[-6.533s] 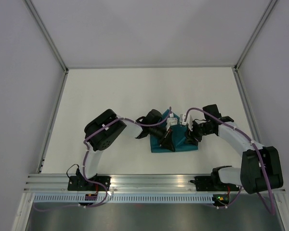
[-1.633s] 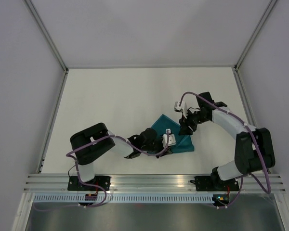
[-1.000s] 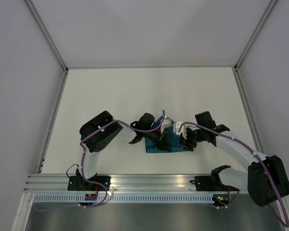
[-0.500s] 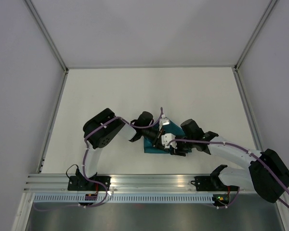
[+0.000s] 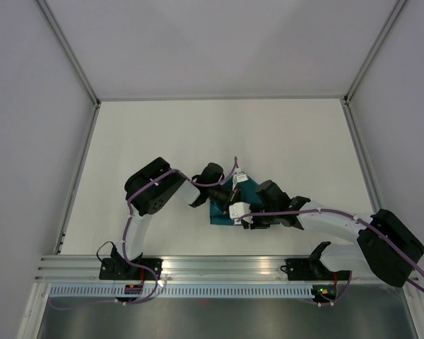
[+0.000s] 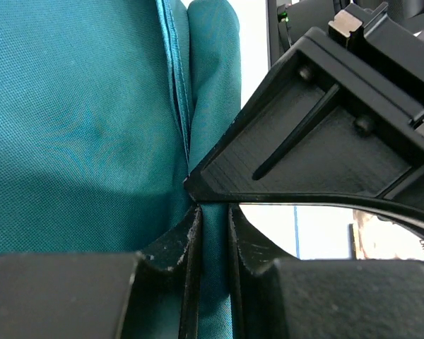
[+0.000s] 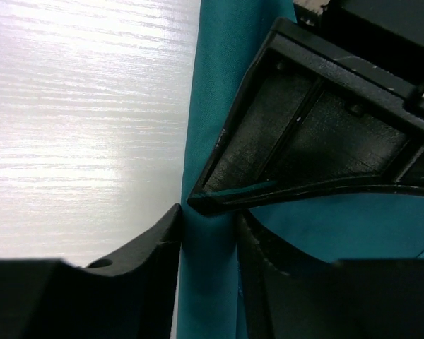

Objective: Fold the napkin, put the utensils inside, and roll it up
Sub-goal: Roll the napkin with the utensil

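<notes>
Looking down, I see the white table (image 5: pixel 162 141) with the teal napkin (image 5: pixel 220 214) lying toward its 6 o'clock edge. My left end effector (image 6: pixel 213 219), reaching in from 9 o'clock, pinches a napkin fold in narrow jaws. My right end effector (image 7: pixel 208 215), from 3 o'clock, straddles another fold; I cannot tell whether it grips.

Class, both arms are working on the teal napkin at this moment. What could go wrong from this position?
1. The left tool and right tool meet almost tip to tip over the napkin, so a small sideways move could knock them together.
2. The left tool pinches the cloth while the right tool's jaws stand apart around its edge beside the bare table. Pulling in different directions might undo the fold or drag the napkin.
</notes>
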Robot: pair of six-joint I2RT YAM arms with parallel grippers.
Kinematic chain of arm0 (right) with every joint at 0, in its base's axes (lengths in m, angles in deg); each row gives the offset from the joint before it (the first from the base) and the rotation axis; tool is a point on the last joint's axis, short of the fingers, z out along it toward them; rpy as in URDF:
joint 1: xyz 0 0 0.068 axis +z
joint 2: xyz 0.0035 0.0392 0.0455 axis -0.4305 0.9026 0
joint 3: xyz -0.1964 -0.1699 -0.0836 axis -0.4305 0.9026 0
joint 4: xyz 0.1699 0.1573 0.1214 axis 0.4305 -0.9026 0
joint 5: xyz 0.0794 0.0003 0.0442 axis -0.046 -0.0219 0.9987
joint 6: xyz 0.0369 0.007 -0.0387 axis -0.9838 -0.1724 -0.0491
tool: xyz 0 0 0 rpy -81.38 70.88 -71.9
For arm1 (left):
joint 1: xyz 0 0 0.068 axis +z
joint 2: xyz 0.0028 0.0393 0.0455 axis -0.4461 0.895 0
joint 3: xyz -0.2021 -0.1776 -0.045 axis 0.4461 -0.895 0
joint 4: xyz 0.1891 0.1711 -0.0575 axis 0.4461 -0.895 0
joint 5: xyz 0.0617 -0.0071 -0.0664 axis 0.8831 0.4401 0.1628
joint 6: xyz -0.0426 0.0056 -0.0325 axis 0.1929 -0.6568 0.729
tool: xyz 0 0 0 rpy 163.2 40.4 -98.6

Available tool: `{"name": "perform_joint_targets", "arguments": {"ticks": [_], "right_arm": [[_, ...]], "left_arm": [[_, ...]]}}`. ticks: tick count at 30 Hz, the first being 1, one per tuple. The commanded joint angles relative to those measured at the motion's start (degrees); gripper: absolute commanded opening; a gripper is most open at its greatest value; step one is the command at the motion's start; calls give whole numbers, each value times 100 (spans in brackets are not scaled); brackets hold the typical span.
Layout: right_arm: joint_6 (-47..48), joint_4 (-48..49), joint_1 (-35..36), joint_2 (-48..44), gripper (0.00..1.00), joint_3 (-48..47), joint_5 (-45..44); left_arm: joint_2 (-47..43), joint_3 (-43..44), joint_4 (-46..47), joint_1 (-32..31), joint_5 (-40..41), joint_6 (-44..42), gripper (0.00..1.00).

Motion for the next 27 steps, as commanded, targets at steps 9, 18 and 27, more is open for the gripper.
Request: {"name": "perform_joint_targets", "arguments": {"ticks": [9,18,27], "right_arm": [[-61,8,117,234,19,131,-316],[-185,-431,90,349,11,-53,-79],[-123,-1002,-199,788,8,-509,509]], "left_arm": [[30,-163,-324,119,461,31,21],[-770,-189,-508,224,1058,-83,41],[-2035,-776,-702,330,3146,-540,38]]}}
